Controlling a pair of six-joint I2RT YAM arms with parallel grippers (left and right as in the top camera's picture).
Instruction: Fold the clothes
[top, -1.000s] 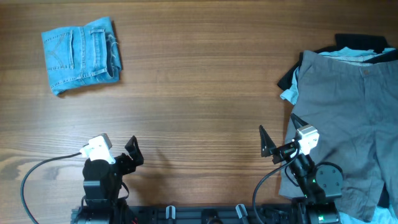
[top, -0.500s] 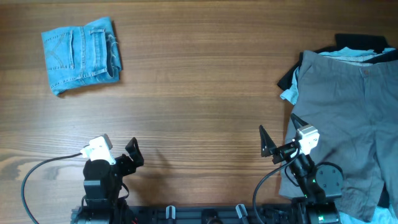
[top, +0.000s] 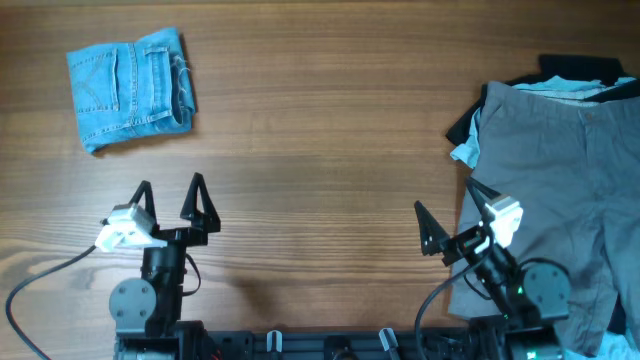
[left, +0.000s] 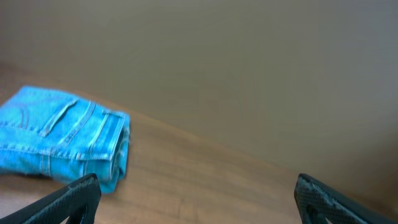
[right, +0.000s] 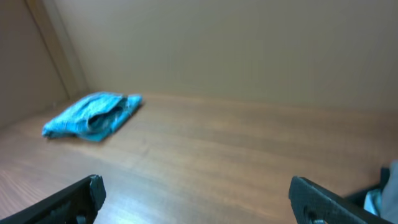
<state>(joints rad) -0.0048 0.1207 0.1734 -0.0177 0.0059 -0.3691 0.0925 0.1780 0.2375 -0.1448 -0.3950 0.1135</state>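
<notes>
Jaws spread wide on both arms at a wooden table (top: 320, 130), nothing held.
Overhead: left gripper (top: 170, 188) and right gripper (top: 445, 205) gape empty; grey shorts (top: 570, 180) lie spread at right over black garments (top: 575, 68), folded denim shorts (top: 130, 88) far left. Both wrist views: denim shorts lie ahead on the table.

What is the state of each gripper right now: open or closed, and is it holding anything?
Left gripper: open, holding nothing.
Right gripper: open, holding nothing.
</notes>
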